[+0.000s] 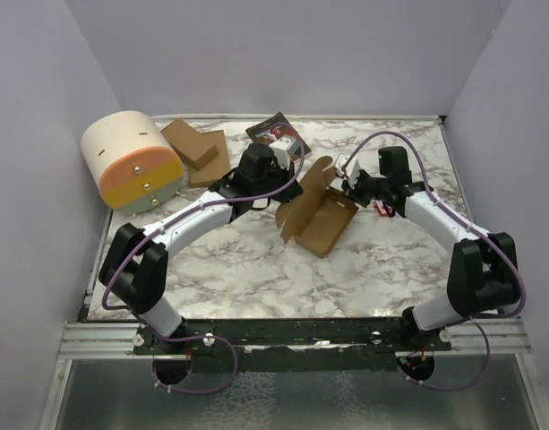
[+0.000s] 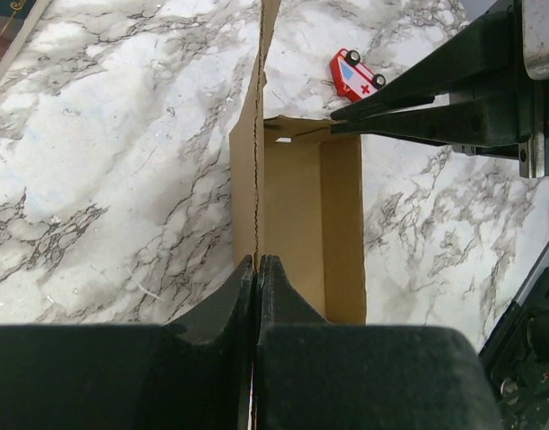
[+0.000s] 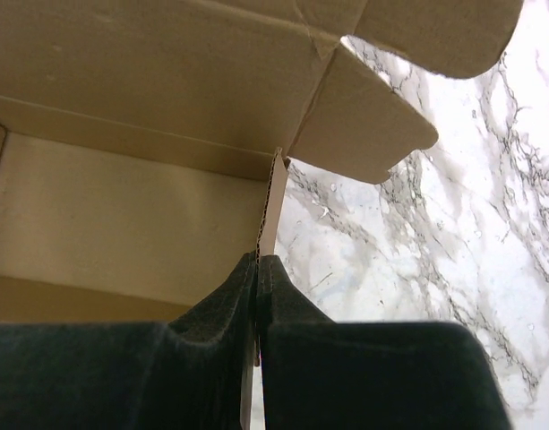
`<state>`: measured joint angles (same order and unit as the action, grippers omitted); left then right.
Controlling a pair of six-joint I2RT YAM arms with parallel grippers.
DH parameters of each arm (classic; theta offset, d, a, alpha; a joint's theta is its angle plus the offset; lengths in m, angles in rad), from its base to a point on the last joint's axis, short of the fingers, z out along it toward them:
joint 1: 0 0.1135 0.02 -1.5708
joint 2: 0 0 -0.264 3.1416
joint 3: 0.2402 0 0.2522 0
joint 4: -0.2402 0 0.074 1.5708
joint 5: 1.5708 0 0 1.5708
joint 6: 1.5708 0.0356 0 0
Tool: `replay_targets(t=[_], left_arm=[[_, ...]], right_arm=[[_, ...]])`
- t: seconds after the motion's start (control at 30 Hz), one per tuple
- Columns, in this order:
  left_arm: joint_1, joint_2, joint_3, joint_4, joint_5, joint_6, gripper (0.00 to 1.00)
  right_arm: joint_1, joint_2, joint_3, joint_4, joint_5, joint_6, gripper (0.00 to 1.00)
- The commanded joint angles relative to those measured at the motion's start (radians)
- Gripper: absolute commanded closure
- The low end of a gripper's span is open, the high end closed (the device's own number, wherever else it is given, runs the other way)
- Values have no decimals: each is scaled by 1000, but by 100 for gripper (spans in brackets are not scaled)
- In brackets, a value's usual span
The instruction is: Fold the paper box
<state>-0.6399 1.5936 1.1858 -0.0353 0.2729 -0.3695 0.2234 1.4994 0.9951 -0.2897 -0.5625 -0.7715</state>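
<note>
The paper box (image 1: 323,224) is brown cardboard, half folded, lying open in the middle of the marble table with its walls and flaps standing up. My left gripper (image 1: 290,193) reaches it from the left. In the left wrist view this gripper (image 2: 257,260) is shut on the thin top edge of one upright wall of the box (image 2: 296,215). My right gripper (image 1: 346,185) comes in from the right. Its own view shows the gripper (image 3: 259,258) shut on a short cardboard wall edge, with the box interior (image 3: 122,206) on its left and rounded flaps above.
A cream and orange drum-shaped object (image 1: 131,161) sits at the back left, next to a stack of flat cardboard pieces (image 1: 198,148). Behind the box lies a dark book (image 1: 276,134). A small red toy ambulance (image 2: 355,74) lies under the right wrist.
</note>
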Motion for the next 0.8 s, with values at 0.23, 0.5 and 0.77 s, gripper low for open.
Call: replay_targets(t=[0.23,0.5,0.77], left_arm=[[-17,34,45,13,20,63,100],[-16,45,58,-8,21,85,100],[-17,41,60,-14,18,88,100]], right_arm=[[5,66,52,-35,-62,81,89],[-37,163,133,-147,-170,118,85],[-47,203,169,-209,-242,107,66]])
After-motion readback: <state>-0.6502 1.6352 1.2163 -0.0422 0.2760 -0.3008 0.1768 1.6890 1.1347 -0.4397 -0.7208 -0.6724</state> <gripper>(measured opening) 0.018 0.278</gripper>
